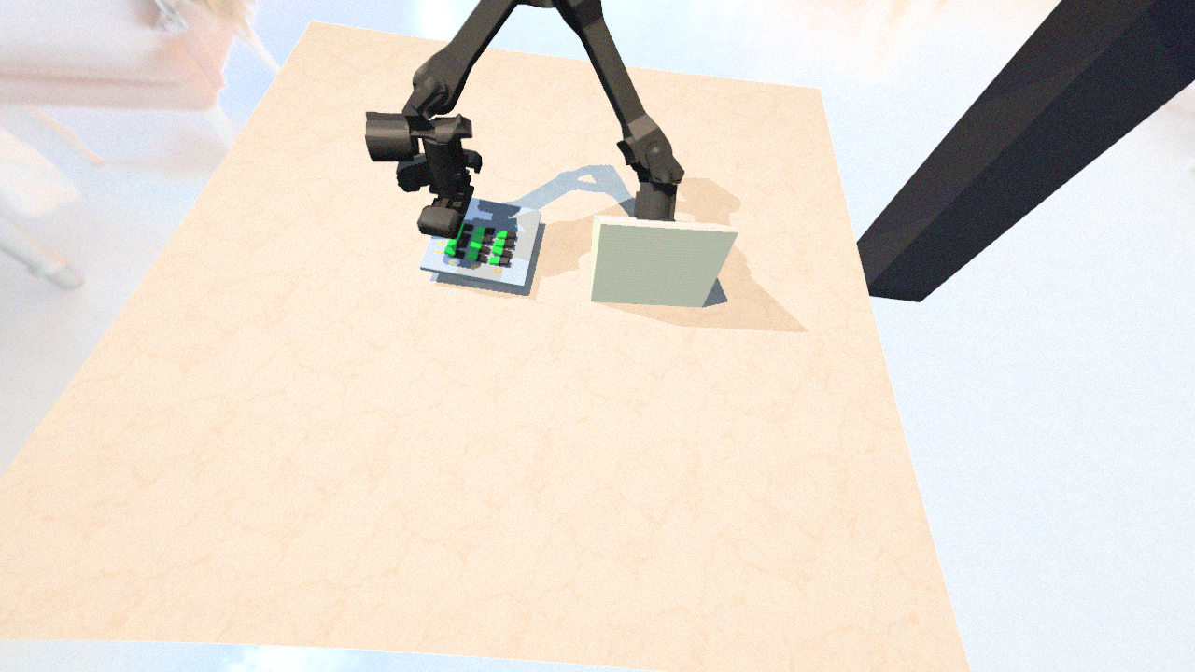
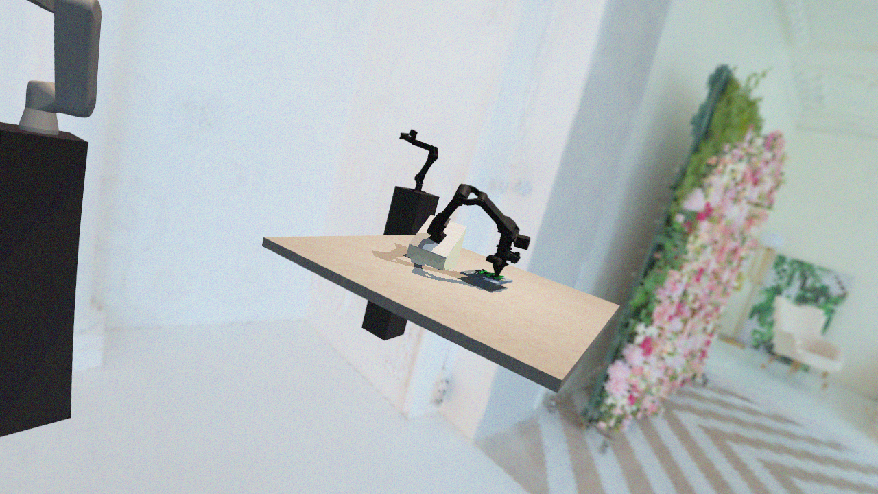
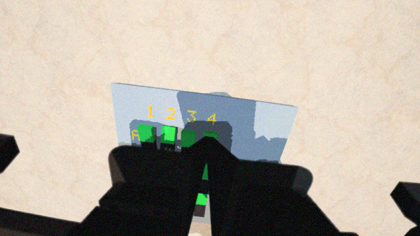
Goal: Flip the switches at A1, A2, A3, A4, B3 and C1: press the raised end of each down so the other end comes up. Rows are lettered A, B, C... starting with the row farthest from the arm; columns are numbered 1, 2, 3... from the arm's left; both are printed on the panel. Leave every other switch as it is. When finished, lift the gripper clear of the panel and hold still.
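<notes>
Top view: the gripper [image 1: 440, 218], pinched tight on nothing, sits low over the panel [image 1: 517, 269] beside a pale box [image 1: 660, 263]. Exterior view: its tip meets the panel. Wrist view: yellow 1, 2, 3, 4 and A are legible; press straight down on the A4 switch [image 3: 210, 134], sparing its neighbours

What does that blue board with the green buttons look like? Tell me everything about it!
The switch panel is a flat, pale blue square plate lying on the tan table, beside a pale green box. Small rocker switches with bright green and black ends sit on it in rows. Yellow numbers 1 to 4 and a letter A are printed along its far edge. The black gripper, shut and holding nothing, points down at column 4, its tip at the row A switch, casting shadow across the plate.
</notes>
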`<state>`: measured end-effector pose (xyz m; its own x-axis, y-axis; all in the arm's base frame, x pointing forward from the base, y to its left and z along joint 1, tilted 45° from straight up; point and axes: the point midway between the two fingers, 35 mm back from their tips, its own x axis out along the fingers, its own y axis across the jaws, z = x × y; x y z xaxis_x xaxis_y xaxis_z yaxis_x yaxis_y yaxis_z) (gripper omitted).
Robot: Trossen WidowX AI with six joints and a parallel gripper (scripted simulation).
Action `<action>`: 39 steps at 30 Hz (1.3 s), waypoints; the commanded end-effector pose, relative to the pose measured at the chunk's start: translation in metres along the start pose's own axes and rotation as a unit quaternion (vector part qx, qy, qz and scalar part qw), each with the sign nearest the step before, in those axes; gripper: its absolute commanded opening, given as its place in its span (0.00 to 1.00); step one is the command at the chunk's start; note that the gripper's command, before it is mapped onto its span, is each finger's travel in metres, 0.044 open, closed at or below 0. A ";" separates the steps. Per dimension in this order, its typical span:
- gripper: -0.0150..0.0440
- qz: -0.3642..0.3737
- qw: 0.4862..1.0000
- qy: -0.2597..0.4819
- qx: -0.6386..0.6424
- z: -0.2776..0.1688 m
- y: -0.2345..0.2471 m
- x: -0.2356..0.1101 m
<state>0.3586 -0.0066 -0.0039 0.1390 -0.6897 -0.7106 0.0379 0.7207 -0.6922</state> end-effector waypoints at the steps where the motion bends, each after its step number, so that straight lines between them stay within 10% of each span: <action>1: 0.25 -0.002 1.000 -0.001 -0.002 0.000 -0.001 0.001; 9: 0.25 -0.001 1.000 -0.014 -0.002 -0.002 0.000 -0.064; 39: 0.25 -0.001 1.000 -0.026 -0.003 -0.061 0.021 -0.015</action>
<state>0.2969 0.0181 -0.0124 0.1887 -0.6830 -0.7056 0.0373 0.7230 -0.6898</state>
